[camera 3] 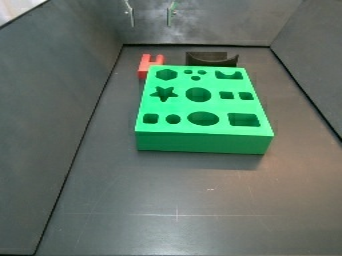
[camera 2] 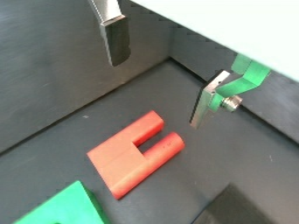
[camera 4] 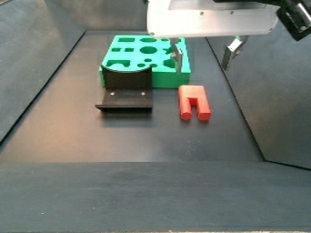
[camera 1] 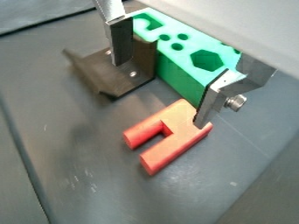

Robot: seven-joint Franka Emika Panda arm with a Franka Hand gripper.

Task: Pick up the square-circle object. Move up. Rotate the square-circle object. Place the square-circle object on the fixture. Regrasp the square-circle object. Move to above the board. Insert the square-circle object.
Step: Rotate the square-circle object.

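Centrally, the gripper (camera 4: 203,53) hangs above the dark floor with its fingers spread wide and nothing between them; each finger (camera 1: 121,42) is a flat silver plate ending in a dark pad. Beneath the gap lies the square-circle object (camera 1: 167,133), a matte red plastic block lying flat, its two short prongs separated by a square slot; it appears in both wrist views (camera 2: 135,153) and touches neither finger. In a side view the red piece (camera 4: 194,101) rests on the floor just beside the fixture (camera 4: 125,97), a dark block on a base plate, and near one short edge of the board (camera 4: 144,55). The board (camera 3: 202,108) is a thick, bright green slab with smooth faces, pierced by a star, a hexagon, circles, squares and an oval. Grey walls (camera 3: 60,60) enclose the workspace on several sides
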